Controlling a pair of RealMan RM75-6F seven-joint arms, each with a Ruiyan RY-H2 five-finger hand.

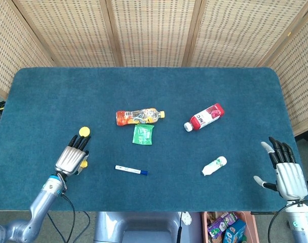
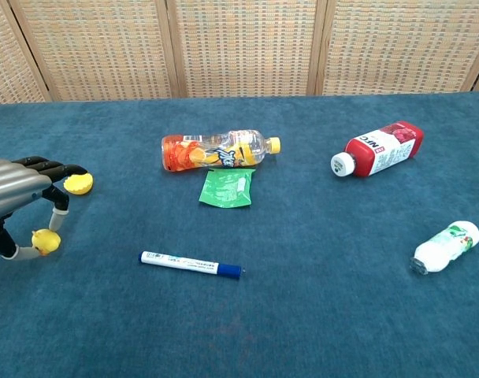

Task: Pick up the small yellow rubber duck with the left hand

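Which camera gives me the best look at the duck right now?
Chest view: the duck shows from the side, pinched between the left hand's thumb and a finger. In the head view the hand covers most of it; only a yellow sliver shows.

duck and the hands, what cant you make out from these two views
- Duck in the head view: almost wholly under the left hand.
- Duck in the chest view: pinched between a finger and the thumb, but whether it is off the table is unclear.
- Left hand in the chest view: cut off by the left edge.
- Right hand: absent from the chest view.
- Red bottle label: too small to read.
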